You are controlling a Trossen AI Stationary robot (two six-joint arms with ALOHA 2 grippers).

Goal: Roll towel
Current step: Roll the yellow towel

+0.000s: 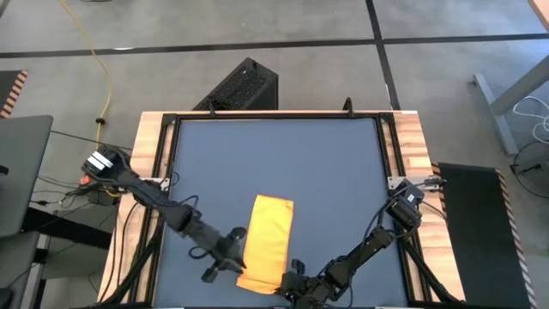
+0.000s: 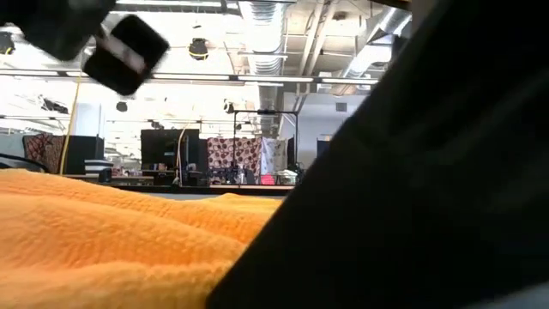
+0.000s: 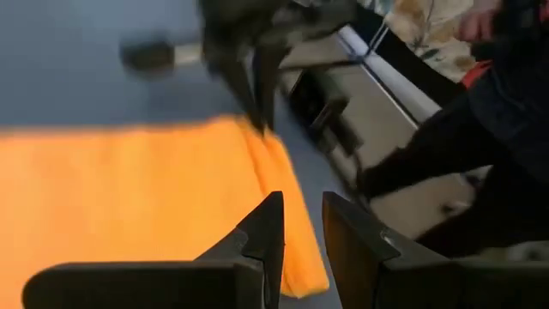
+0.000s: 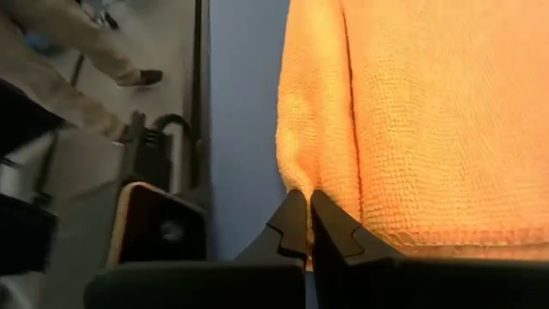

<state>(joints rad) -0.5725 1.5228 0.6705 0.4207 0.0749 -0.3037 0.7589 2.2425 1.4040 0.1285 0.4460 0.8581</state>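
High view shows the bright yellow-orange soft cloth towel [image 1: 268,243] lying as a narrow folded strip on the dark blue-grey table mat [image 1: 274,163], toward the near edge and about midway between the two arms. No rolled part shows yet, so by my reckoning the folding into a strip is done and the rolling itself is all still to come. The right gripper [image 1: 290,283] sits at the strip's near end; in the right wrist view its two dark fingers are pressed together on the near corner of the cloth [image 4: 412,103], with a pinch of fabric between the tips. The left gripper [image 1: 230,256] is raised above the mat just beside the strip's left long edge, near the same end; in the left wrist view its fingers [image 3: 262,236] stand a narrow way apart with nothing between them, the orange cloth's edge lying under them. Low view is mostly filled by the towel's folds and a dark arm.
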